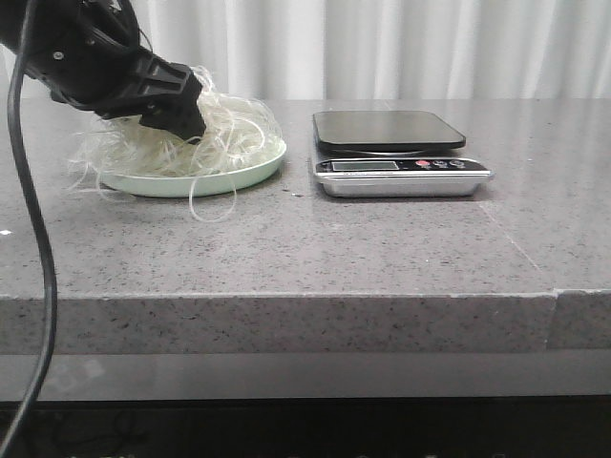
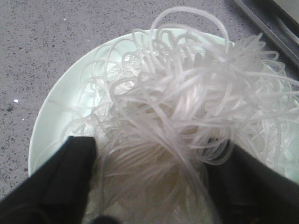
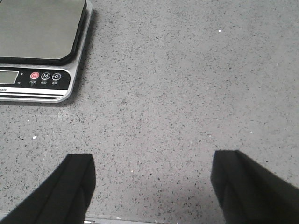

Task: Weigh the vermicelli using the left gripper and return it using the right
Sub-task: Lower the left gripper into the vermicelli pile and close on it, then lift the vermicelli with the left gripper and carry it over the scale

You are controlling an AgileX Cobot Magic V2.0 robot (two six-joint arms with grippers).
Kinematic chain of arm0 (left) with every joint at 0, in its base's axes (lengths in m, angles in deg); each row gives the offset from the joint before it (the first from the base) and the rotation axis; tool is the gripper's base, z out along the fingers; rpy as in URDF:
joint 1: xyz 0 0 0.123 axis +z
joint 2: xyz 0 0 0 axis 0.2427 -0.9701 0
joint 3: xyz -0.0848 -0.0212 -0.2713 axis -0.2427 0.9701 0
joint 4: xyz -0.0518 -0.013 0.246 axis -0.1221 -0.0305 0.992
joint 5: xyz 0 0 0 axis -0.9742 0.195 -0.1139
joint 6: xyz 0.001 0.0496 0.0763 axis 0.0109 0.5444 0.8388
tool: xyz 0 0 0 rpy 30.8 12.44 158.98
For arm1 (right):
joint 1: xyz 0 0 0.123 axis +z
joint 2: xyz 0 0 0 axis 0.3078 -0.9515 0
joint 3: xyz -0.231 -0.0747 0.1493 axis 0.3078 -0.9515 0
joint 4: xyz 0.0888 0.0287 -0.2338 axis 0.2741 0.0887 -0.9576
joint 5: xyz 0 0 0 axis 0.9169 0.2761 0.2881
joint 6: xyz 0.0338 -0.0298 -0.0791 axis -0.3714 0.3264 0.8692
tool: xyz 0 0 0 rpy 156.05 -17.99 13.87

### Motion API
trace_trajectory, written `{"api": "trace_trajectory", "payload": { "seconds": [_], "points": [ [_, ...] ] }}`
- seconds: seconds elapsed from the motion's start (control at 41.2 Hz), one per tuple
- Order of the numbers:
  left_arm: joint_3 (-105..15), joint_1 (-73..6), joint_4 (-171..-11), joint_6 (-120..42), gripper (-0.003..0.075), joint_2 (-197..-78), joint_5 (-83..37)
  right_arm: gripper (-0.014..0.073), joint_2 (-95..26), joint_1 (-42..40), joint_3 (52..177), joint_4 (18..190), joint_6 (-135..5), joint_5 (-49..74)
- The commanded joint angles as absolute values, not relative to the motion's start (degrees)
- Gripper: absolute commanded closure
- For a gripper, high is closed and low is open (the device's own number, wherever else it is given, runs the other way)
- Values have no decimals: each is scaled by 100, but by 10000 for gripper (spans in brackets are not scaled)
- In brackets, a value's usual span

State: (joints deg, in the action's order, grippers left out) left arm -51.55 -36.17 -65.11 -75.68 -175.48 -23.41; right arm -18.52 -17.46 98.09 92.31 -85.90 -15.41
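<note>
The vermicelli [image 1: 229, 129] is a fluffy heap of thin translucent white strands on a pale green plate [image 1: 250, 174] at the table's back left. My left gripper [image 1: 187, 120] reaches down into the heap from the left. In the left wrist view the vermicelli [image 2: 187, 107] fills the gap between the fingers, and my left gripper [image 2: 152, 154] stands wide open around the strands, over the plate [image 2: 53, 121]. My right gripper [image 3: 152, 163] is open and empty over bare table. It is out of the front view.
A kitchen scale [image 1: 391, 148] with a dark platform and silver base stands right of the plate; it also shows in the right wrist view [image 3: 37, 32]. A few strands hang over the plate's front rim. A black cable [image 1: 33, 248] hangs at the front left.
</note>
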Motion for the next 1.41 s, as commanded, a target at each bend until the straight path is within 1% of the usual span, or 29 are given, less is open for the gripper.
{"api": "trace_trajectory", "payload": {
  "seconds": [0.0, 0.146, 0.267, 0.461, 0.752, 0.873, 0.97, 1.116, 1.383],
  "points": [
    [-5352, -3656, -6554, -7576, 396, -17331, -2718, -17, -1863, -1771, 9985, 9228, -8543, -1240],
    [-5352, -3656, -6554, -7576, 517, -17331, -2667, -17, -1863, -1771, 9985, 9228, -8543, -1240],
    [-5352, -3656, -6554, -7576, 580, -17269, -2618, -17, -1863, -1771, 9985, 9228, -8543, -1240],
    [-5352, -3656, -6554, -7576, 574, -16994, -2559, -17, -1863, -1771, 9985, 9228, -8543, -1240],
    [-5369, -3656, -6554, -7576, 574, -16254, -2594, -17, -1863, -1771, 9985, 9228, -8543, -1240],
    [-5564, -3755, -6554, -7576, 574, -16102, -2554, -17, -1863, -1771, 9985, 9228, -8543, -1240],
    [-5872, -3966, -6554, -7576, 574, -16113, -2361, -17, -1863, -1771, 9985, 9228, -8543, -1240],
    [-6363, -4332, -6534, -7576, 574, -16208, -2376, -17, -1863, -1771, 9985, 9228, -8543, -1240],
    [-7500, -4816, -6534, -7576, 574, -17044, -2388, -17, -1863, -1771, 9985, 9228, -8543, -1240]
  ]
}}
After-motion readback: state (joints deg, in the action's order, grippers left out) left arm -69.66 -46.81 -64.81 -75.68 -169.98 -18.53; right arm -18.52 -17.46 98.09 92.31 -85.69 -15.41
